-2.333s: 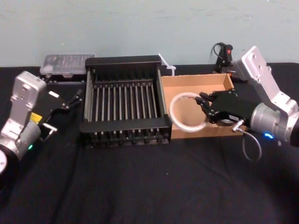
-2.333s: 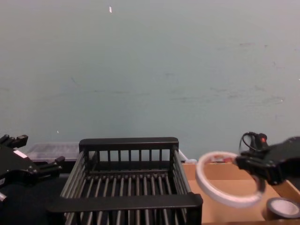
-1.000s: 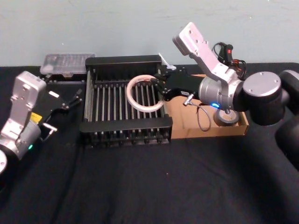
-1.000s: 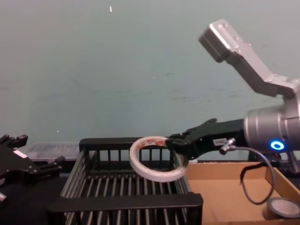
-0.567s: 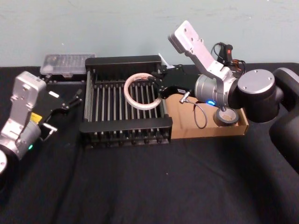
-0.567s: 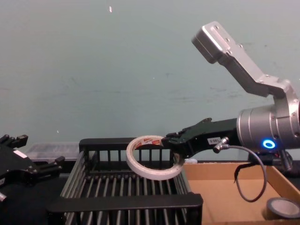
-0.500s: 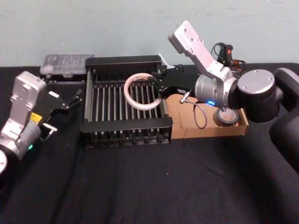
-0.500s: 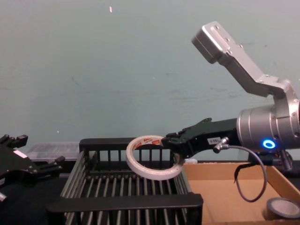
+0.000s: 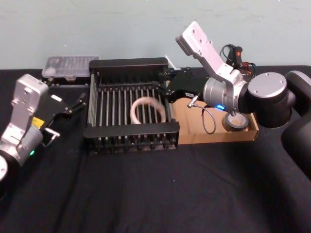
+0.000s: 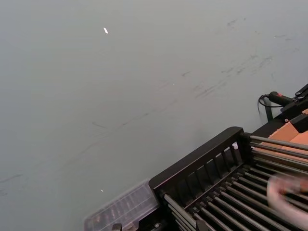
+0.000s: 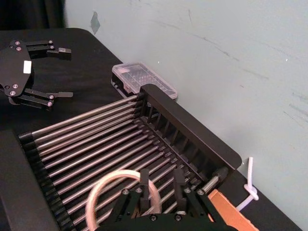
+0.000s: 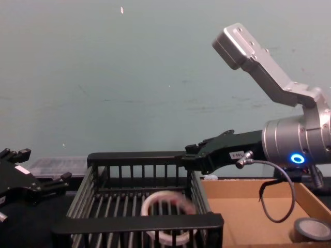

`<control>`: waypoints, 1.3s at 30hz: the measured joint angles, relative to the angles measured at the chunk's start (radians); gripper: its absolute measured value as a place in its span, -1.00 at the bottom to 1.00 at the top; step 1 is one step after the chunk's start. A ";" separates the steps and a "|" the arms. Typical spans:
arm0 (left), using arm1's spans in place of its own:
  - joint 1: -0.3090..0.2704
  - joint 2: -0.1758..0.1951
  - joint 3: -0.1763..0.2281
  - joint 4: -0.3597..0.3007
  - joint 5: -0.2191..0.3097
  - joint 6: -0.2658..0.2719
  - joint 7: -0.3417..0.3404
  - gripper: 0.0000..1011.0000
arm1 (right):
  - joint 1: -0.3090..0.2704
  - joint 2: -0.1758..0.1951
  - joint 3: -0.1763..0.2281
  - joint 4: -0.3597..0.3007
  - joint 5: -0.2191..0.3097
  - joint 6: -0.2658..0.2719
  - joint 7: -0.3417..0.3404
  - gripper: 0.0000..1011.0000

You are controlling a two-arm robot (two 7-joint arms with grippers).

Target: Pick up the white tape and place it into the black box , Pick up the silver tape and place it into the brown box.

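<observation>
Since half a second ago the white tape roll with red marks on its inner ring [image 9: 144,110] has left the right gripper [image 9: 167,87] and now sits blurred, seemingly mid-tumble, on the bars of the black slatted plastic crate [image 9: 129,130], toward its right half. I read the right fingers as spread and empty, hovering above the crate's right rim. The dull grey-silver tape roll [image 9: 236,121] lies flat, hole upward, in the near right corner of the shallow tan cardboard tray [image 9: 187,124], to the right of those fingers, so the right arm is nearer. The left gripper [image 9: 68,116] is parked, fingers spread, over the black worktop [image 9: 146,194] at far left.
</observation>
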 joint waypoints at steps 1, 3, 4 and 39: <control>0.000 0.000 0.000 0.000 0.000 0.000 0.000 0.98 | 0.000 0.000 0.000 0.000 0.000 0.000 0.000 -0.38; 0.000 0.000 0.000 0.000 0.000 0.000 0.000 0.98 | 0.000 0.000 0.000 -0.001 0.000 0.000 0.000 -0.23; 0.000 0.000 0.000 0.000 0.000 0.000 0.000 0.98 | 0.000 0.000 0.000 -0.001 0.000 0.001 0.000 -0.20; 0.000 0.000 0.000 0.000 0.000 0.000 0.000 0.98 | -0.047 0.031 0.033 -0.071 0.005 -0.019 -0.026 0.98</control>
